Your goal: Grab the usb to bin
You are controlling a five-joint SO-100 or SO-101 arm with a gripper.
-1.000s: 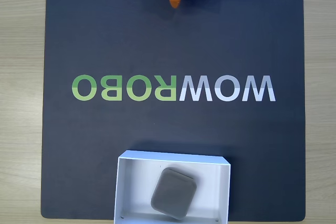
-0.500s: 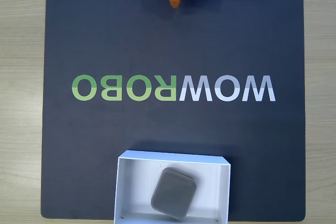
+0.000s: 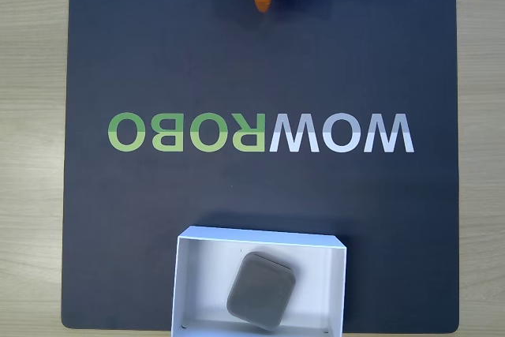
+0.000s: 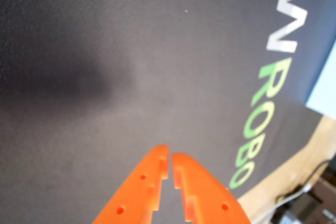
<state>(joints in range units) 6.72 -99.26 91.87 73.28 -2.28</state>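
The pale wood surface carries a dark mat printed with a white-and-green WOWROBO logo, which reads upside down in the fixed view. At the mat's bottom edge in that view sits the white bin, and the grey usb lies flat inside it, turned at an angle and a little right of the bin's centre, so the placing looks done. The orange pincer is at the top edge of the fixed view, well apart from the bin; in the wrist view its two tips are clenched almost together with just a thin slit between, grasping nothing, low above bare mat. Little can spoil things from here, in my judgement. The thin-walled bin looks light, so an arm sweeping back low across the mat could nudge it or tip the usb out; and the clenched tips, if they dip, could scrape or drag the mat.
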